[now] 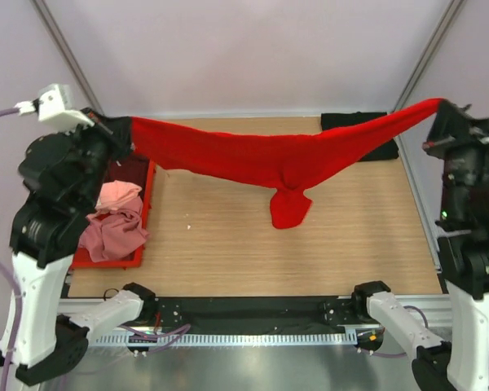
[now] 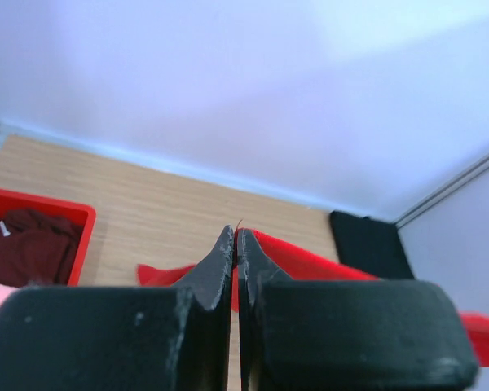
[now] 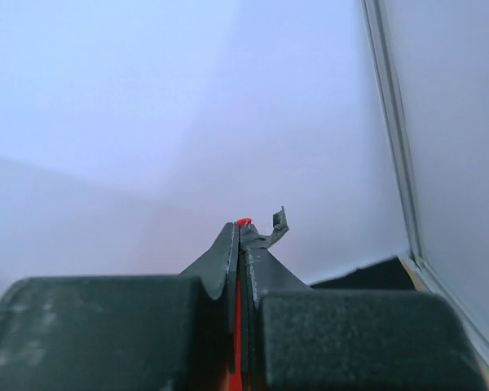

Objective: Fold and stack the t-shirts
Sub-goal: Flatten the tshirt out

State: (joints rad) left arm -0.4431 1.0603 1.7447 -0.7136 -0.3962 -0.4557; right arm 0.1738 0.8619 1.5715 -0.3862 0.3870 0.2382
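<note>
A bright red t-shirt (image 1: pixel 253 159) hangs stretched in the air between both grippers, sagging in the middle, with one bunched part drooping to the table (image 1: pixel 290 210). My left gripper (image 1: pixel 129 135) is shut on its left end; in the left wrist view the gripper (image 2: pixel 235 232) pinches red cloth (image 2: pixel 310 262). My right gripper (image 1: pixel 442 106) is shut on the right end, and a sliver of red shows between its tips (image 3: pixel 241 225). A black t-shirt (image 1: pixel 354 121) lies flat at the back right, partly hidden behind the red one.
A red plastic crate (image 1: pixel 106 262) stands at the table's left edge. It holds a light pink shirt (image 1: pixel 118 195), a dusty rose shirt (image 1: pixel 114 234) and a dark maroon one (image 2: pixel 24 244). Light walls and frame posts close in the back and sides.
</note>
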